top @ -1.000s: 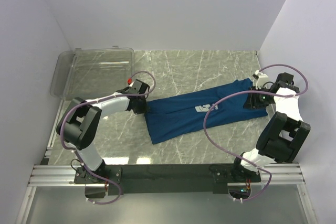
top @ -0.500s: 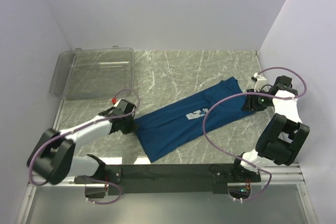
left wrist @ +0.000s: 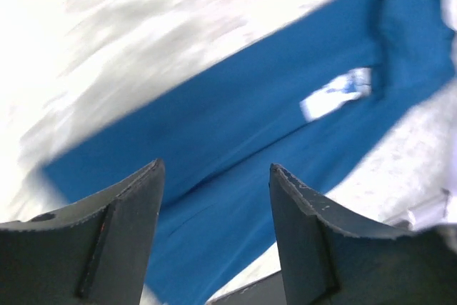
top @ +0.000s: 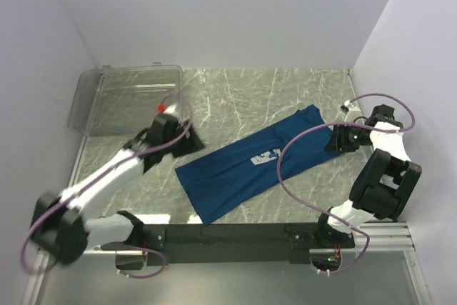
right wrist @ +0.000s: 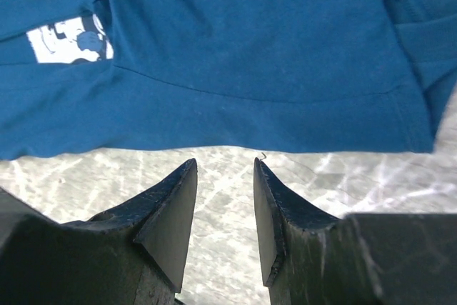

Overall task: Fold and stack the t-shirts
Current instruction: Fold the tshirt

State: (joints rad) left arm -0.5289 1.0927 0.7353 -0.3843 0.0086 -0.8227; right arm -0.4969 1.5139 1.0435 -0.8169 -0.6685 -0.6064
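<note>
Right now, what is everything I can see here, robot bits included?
t-shirt: one, dark blue with a pale print, in a long strip lying slantwise mid-table.
bin: one, clear plastic, far left corner.
table: one, grey-white marble pattern, under everything.
cables: two, purple, looping along the arms.
left gripper: one, black fingers, open, near the shirt's left end.
right gripper: one, black fingers, open, by the shirt's right end.
</note>
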